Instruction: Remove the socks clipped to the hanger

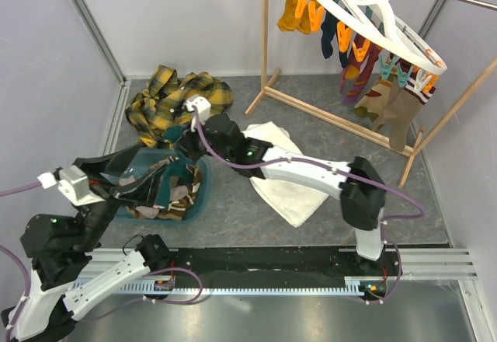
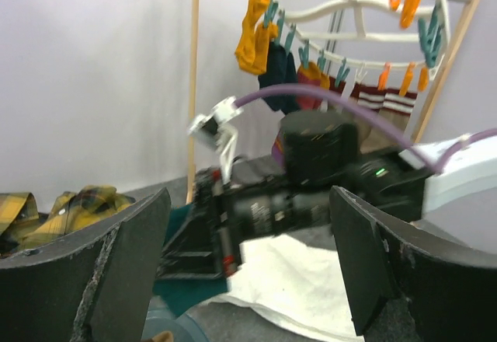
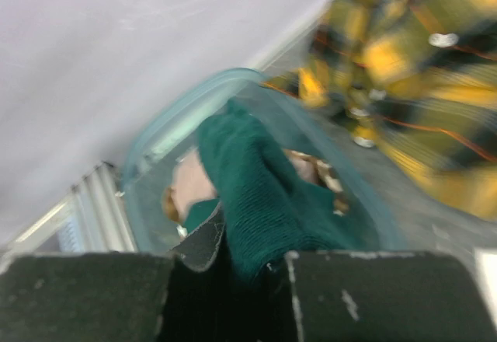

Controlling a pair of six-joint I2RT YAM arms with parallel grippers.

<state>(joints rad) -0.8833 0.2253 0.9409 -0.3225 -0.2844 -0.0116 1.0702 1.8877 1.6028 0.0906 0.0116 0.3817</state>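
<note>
The white hanger [image 1: 388, 27] hangs at the back right, and several socks [image 1: 373, 85] are clipped under it. It also shows in the left wrist view, where the hanger [image 2: 365, 12] has orange and dark socks [image 2: 252, 35] dangling from it. My right gripper [image 1: 180, 144] reaches left over the blue basin [image 1: 203, 194]. In the right wrist view this gripper [image 3: 252, 260] is shut on a dark teal sock [image 3: 256, 194], which hangs over the basin's rim [image 3: 178, 116]. My left gripper [image 1: 151, 177] hovers over the basin. Its jaws [image 2: 248, 202] are wide open and hold nothing.
Several socks lie in the basin. A yellow-black plaid shirt [image 1: 175, 101] is heaped behind it. A white towel [image 1: 287, 190] lies under my right arm. The wooden rack frame [image 1: 334, 116] stands at the back right, and metal rails run along the walls.
</note>
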